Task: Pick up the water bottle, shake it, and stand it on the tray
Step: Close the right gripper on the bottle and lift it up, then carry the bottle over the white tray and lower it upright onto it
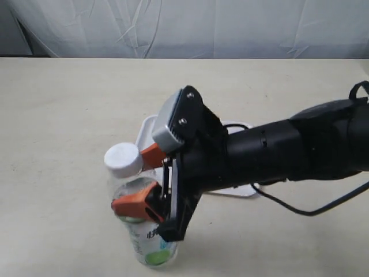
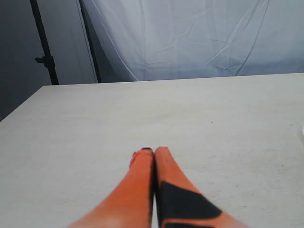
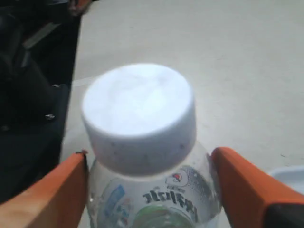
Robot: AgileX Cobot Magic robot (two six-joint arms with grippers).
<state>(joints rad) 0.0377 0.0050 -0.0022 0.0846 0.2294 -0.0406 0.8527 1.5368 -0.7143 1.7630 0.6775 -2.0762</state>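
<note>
The water bottle [image 1: 144, 231], clear with a white cap [image 1: 122, 159] and a white-and-green label, is near the table's front edge, leaning with its cap to the left. My right gripper [image 1: 130, 180] reaches in from the right and is shut on its shoulder just under the cap. In the right wrist view the orange fingers [image 3: 52, 194] press both sides of the water bottle [image 3: 156, 199]. The white tray [image 1: 147, 126] lies behind, mostly hidden by the right arm. My left gripper [image 2: 153, 151] is shut on nothing, low over bare table, and is out of the exterior view.
A black cable [image 1: 305, 209] trails from the right arm across the table at the right. A pale curtain [image 1: 184, 26] closes off the back. A corner of the tray [image 3: 290, 175] shows beside the right finger.
</note>
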